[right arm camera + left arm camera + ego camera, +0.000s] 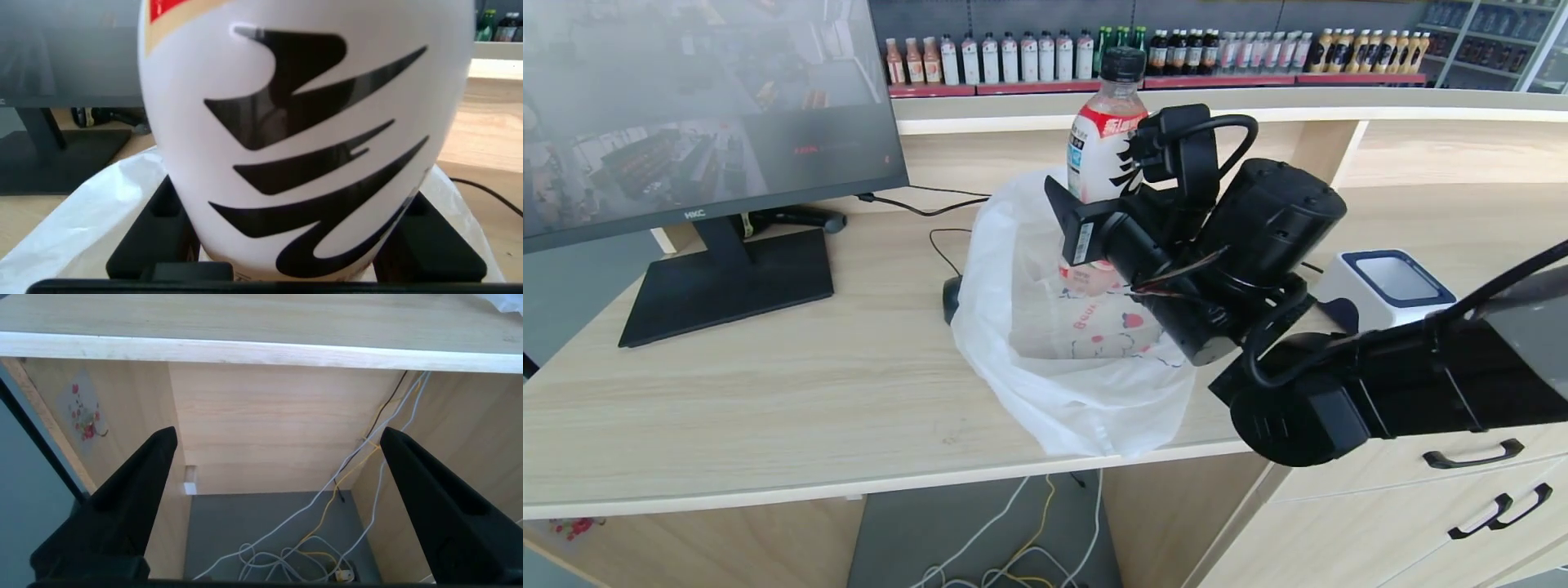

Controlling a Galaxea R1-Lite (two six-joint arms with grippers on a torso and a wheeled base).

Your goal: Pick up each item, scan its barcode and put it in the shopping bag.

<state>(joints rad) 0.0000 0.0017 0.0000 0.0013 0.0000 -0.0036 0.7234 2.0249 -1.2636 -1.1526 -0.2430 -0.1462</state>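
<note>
Quick note from the remote seat: the right claw point(1107, 214) was clamped around the middle of the bottle point(1103, 139), with a finger on either side of the label in the right wrist view. The bottle stood upright in the grip, long axis vertical and cap above the claw. The shopping bag point(996, 269) sat straight below the claw with its mouth open upward. I reckoned the drop hinged on that one relation, since the bottle only needed to go down along its own axis. Its base looked level with the bag's rim or just inside it, and I couldn't tell which. The scanner point(1388, 286) sat off to the claw's outer side, near the bag but not touching it, window facing up. The right arm was clearly the nearer one. The left claw point(278, 437) hung with its fingers spread wide and nothing between them. It was below the edge of the counter point(768, 392), well apart from the bag and pointing into the space underneath where some cables lay. My count was one bottle in the grip, one bag, one scanner, and one pink-printed packet point(1094, 335) that I could make out inside the bag. There might have been more under it, but the plastic hid that. One monitor point(686, 106) stood far over on the left-arm side.
</note>
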